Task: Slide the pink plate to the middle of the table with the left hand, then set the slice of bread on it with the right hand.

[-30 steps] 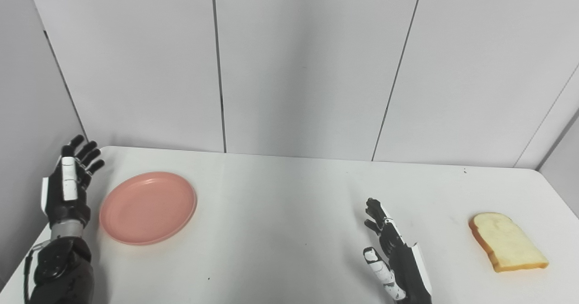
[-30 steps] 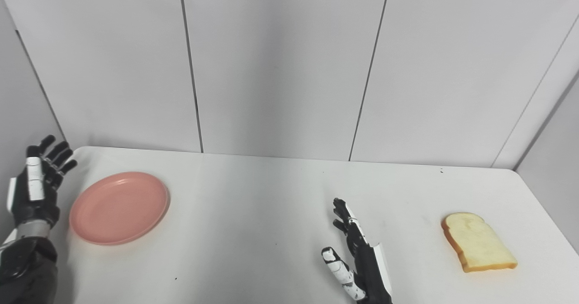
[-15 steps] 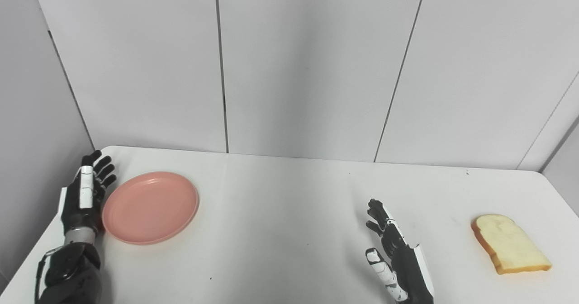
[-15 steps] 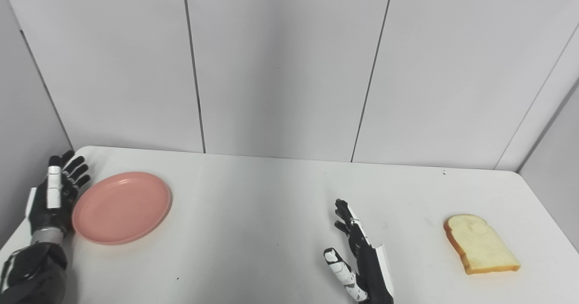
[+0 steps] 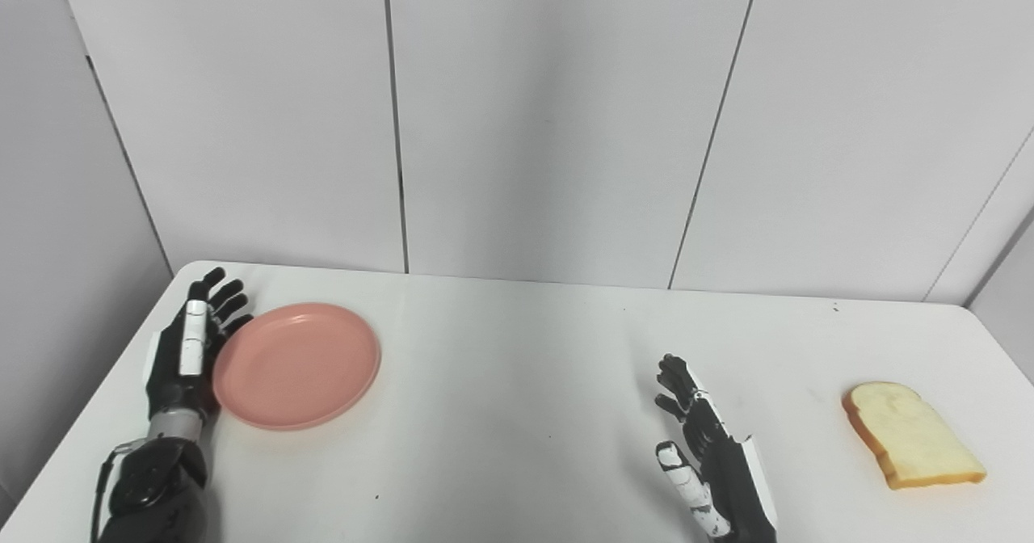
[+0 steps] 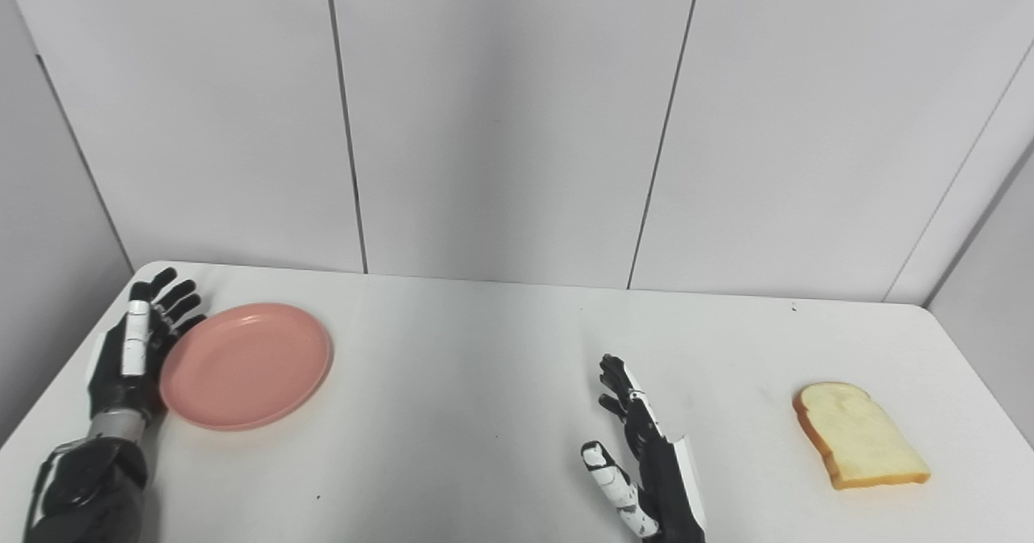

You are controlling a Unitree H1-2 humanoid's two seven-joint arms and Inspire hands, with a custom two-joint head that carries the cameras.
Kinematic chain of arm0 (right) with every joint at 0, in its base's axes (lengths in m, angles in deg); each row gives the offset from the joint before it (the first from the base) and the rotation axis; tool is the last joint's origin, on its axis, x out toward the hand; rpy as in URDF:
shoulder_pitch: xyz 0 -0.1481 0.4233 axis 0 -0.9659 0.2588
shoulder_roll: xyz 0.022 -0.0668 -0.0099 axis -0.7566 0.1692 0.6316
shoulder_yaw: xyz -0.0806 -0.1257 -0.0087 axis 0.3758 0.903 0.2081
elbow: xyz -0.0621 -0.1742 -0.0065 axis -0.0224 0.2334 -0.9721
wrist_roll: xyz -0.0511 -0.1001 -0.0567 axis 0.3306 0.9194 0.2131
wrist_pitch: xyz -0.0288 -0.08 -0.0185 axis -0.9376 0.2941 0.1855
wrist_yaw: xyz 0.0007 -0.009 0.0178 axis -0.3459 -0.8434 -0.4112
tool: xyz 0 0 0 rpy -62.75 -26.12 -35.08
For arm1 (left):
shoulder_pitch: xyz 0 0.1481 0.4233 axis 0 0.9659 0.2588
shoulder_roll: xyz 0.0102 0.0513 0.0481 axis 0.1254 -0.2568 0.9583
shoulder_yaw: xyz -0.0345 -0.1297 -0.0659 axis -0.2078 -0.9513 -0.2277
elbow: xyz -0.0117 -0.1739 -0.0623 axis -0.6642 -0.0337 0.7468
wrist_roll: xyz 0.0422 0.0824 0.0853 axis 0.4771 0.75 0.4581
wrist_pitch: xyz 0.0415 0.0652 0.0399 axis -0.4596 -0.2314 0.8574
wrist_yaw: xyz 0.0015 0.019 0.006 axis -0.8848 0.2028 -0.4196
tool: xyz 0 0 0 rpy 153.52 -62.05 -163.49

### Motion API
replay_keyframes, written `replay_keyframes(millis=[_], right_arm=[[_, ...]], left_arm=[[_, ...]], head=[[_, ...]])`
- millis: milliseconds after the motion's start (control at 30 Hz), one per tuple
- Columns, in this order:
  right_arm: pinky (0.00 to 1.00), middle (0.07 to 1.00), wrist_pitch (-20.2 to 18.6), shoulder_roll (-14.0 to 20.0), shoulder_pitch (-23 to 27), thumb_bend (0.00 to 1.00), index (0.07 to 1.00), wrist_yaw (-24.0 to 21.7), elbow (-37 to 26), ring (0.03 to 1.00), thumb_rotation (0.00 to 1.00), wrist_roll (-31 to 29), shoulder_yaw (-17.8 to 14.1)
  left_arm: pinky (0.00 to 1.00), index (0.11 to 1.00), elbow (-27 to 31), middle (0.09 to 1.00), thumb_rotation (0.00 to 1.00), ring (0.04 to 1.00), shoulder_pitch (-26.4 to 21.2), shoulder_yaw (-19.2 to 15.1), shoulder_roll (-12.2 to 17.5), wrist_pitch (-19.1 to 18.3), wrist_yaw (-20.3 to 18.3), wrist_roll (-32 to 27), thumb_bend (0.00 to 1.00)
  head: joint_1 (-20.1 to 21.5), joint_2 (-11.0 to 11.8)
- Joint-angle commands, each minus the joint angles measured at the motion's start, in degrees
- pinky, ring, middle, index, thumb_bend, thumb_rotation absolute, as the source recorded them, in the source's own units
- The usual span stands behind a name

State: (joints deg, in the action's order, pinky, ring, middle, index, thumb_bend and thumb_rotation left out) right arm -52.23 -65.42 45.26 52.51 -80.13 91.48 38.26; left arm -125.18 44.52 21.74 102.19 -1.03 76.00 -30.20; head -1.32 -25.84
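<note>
- Left robot hand [image 5: 187, 349]: fingers apart and straight, palm edge against the left rim of the pink plate [image 5: 297, 365]; you hold nothing.
- Right robot hand [image 5: 711, 462]: fingers spread, empty, waiting near the front edge.
- Step: the slide, barely begun; the plate sits far left on the worktop [image 5: 517, 414].
- Next: push rightward to the middle, keeping contact.
- Slice of bread [image 5: 913, 435]: far right, untouched.
</note>
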Motion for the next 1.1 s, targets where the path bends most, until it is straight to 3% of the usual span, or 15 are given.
replay_keyframes(millis=[0, 367, 800, 1067], right_arm=[[0.86, 0.913, 1.22, -0.28, -3.66, 0.63, 0.9, 0.56, 3.61, 0.906, 0.84, 0.35, 0.06], [0.85, 0.91, 1.12, -1.11, -3.83, 0.65, 0.899, 0.65, 3.48, 0.901, 0.85, 1.13, -0.27], [0.85, 0.912, 1.24, -2.33, -3.48, 0.64, 0.895, 1.3, 3.67, 0.899, 0.85, 2.38, -0.24], [0.85, 0.915, 1.22, -2.79, -3.44, 0.62, 0.899, 1.34, 3.23, 0.9, 0.85, 3.14, 0.0]], left_arm=[[0.77, 0.804, 0.9, 0.816, 0.87, 0.831, 0.31, 0.61, -1.46, 0.34, -0.03, 0.12, 0.85], [0.77, 0.809, 7.73, 0.837, 0.87, 0.846, 1.92, 4.82, -5.41, -0.97, 3.05, 1.62, 0.91], [0.79, 0.793, 9.44, 0.859, 0.86, 0.867, 2.24, 9.28, -12.0, -1.21, 3.88, 2.33, 0.91], [0.82, 0.792, 9.71, 0.86, 0.88, 0.882, 3.07, 11.53, -14.25, -1.55, 3.65, 3.55, 0.89]], head=[[0.1, -0.14], [1.05, -0.47], [2.4, -0.51], [4.12, -1.0]])
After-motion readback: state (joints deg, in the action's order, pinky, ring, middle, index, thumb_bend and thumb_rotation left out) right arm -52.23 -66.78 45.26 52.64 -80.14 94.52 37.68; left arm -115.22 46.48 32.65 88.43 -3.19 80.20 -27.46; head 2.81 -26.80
